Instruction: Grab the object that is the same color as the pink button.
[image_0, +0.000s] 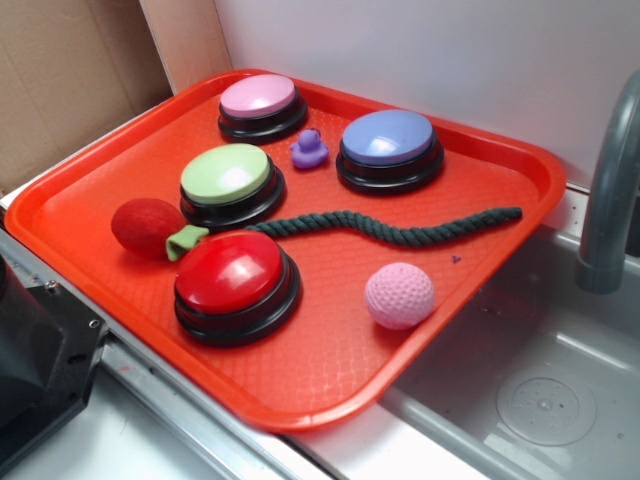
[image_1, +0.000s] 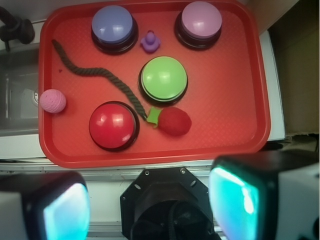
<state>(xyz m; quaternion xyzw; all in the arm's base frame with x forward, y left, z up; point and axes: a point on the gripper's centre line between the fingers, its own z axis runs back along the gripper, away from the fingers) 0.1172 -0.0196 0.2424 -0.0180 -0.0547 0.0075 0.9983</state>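
Note:
The small pink knitted ball (image_0: 400, 295) (image_1: 53, 101) lies near the tray's right edge in the exterior view, beside the sink. At the tray's far corner stands the pink button (image_0: 262, 104) (image_1: 201, 21), a pale pink dome on a black base. My gripper (image_1: 150, 205) hovers high above the robot base, off the tray on the side of the red button (image_0: 236, 283) (image_1: 113, 124). Its teal pads (image_1: 234, 197) stand wide apart with nothing between them. The exterior view does not show the gripper.
On the orange tray (image_0: 330, 370) (image_1: 225, 100) are also a green button (image_0: 232, 182), a lavender-blue button (image_0: 389, 146), a purple duck (image_0: 309, 149), a fuzzy red ball (image_0: 148, 227) and a dark rope (image_0: 400, 228). A sink (image_0: 540, 390) and faucet (image_0: 610, 200) lie right.

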